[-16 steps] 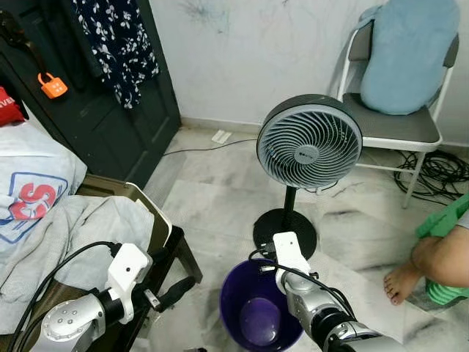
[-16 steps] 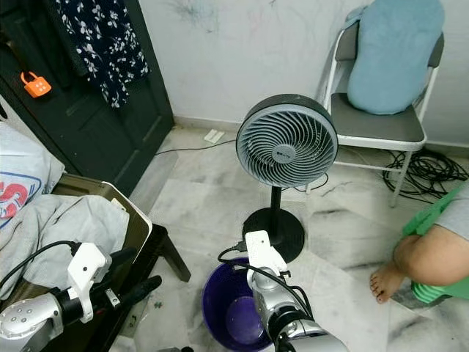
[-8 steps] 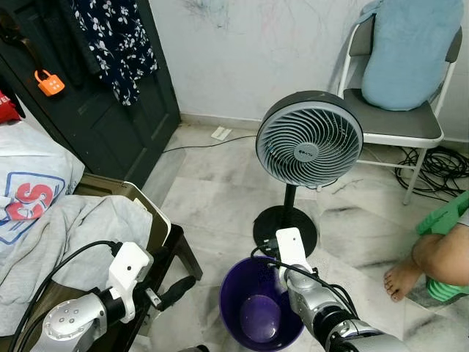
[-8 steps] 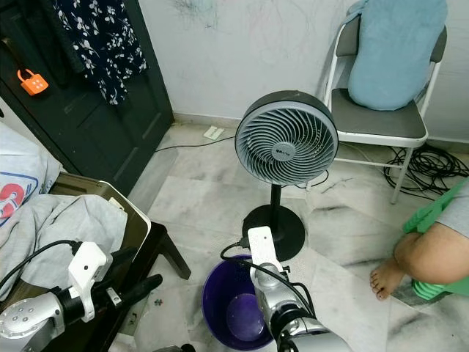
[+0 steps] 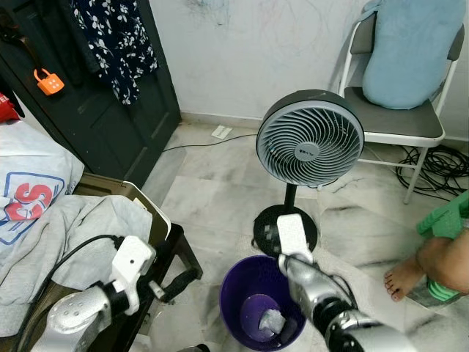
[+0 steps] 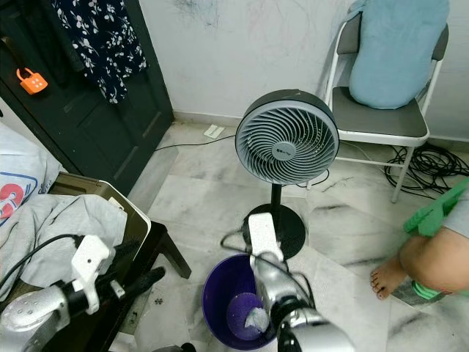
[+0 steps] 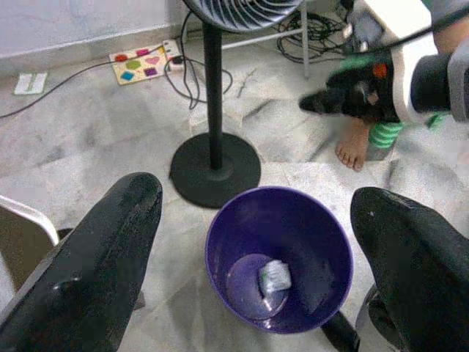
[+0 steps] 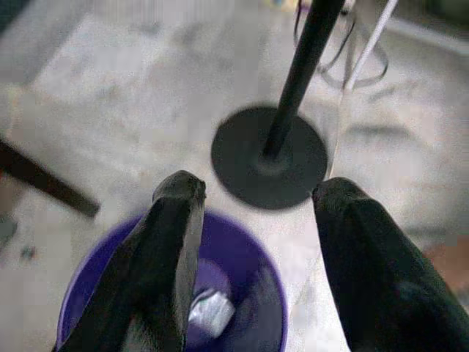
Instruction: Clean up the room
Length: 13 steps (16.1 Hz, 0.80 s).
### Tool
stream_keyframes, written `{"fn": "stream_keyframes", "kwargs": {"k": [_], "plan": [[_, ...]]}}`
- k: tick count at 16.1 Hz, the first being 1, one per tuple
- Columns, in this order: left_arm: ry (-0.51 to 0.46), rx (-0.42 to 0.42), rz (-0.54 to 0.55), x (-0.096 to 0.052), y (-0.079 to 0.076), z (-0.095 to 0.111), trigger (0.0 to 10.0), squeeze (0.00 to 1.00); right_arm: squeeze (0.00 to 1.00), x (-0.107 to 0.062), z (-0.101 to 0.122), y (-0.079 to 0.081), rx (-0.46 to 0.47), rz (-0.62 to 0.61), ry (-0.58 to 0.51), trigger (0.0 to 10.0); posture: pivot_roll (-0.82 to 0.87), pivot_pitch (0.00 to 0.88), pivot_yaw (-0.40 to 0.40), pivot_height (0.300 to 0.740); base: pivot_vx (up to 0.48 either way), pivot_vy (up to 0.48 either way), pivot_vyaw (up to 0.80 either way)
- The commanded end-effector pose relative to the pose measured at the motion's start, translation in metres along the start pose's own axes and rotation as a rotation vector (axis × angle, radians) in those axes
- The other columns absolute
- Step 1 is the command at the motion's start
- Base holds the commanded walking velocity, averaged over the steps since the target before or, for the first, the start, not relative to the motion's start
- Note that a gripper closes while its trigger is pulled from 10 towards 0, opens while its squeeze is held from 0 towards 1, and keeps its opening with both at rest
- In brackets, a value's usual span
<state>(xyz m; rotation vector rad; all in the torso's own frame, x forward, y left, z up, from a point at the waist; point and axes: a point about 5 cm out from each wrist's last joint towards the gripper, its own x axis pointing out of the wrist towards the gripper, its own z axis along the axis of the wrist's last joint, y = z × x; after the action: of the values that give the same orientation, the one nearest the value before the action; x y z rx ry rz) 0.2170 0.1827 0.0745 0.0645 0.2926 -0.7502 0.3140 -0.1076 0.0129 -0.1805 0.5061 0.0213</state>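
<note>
lying in bin (image 5: 236,290), wrapper (image 5: 271,321), under parted right pincer (image 8: 253,249)

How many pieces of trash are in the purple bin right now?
1: a crumpled pale scrap lies on the bottom of the bin, under the open right gripper. Part of the bin's floor is hidden, so more may be there.

even, soft daylight, no hard shadows or glare. head views sharp on fan (image 5: 310,141) and chair (image 5: 396,125); right arm (image 5: 322,301) smeared w/ motion blur. right wrist view blurry throughout, esp. floor (image 8: 110,95). left wrist view clearer, black fingers (image 7: 88,271) out of focus.
</note>
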Motion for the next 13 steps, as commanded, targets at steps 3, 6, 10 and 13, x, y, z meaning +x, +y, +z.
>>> {"fn": "stream_keyframes", "kwargs": {"k": [3,6,10,13], "plan": [[-0.064,-0.021,-0.047,0.021,-0.007,0.011,10.0,0.00,1.00,0.003,0.042,-0.011,0.041,0.004,-0.192,10.0,-0.05,0.036,0.069,0.740,0.000,0.000,0.00],[-0.108,-0.010,-0.032,0.032,-0.006,0.020,10.0,0.00,1.00,0.002,0.060,-0.022,0.025,-0.015,-0.280,10.0,-0.09,0.000,0.070,0.740,0.000,0.000,0.00],[-0.198,-0.056,0.168,0.056,0.020,0.038,10.0,0.00,1.00,-0.010,0.085,-0.039,0.053,-0.018,-0.422,10.0,-0.15,0.000,0.067,0.740,0.000,0.000,0.00],[-0.320,-0.163,0.395,0.057,0.051,0.056,10.0,0.00,1.00,-0.022,0.093,-0.050,0.057,-0.004,-0.489,10.0,-0.17,0.000,0.062,0.740,0.000,0.000,0.00]]}}
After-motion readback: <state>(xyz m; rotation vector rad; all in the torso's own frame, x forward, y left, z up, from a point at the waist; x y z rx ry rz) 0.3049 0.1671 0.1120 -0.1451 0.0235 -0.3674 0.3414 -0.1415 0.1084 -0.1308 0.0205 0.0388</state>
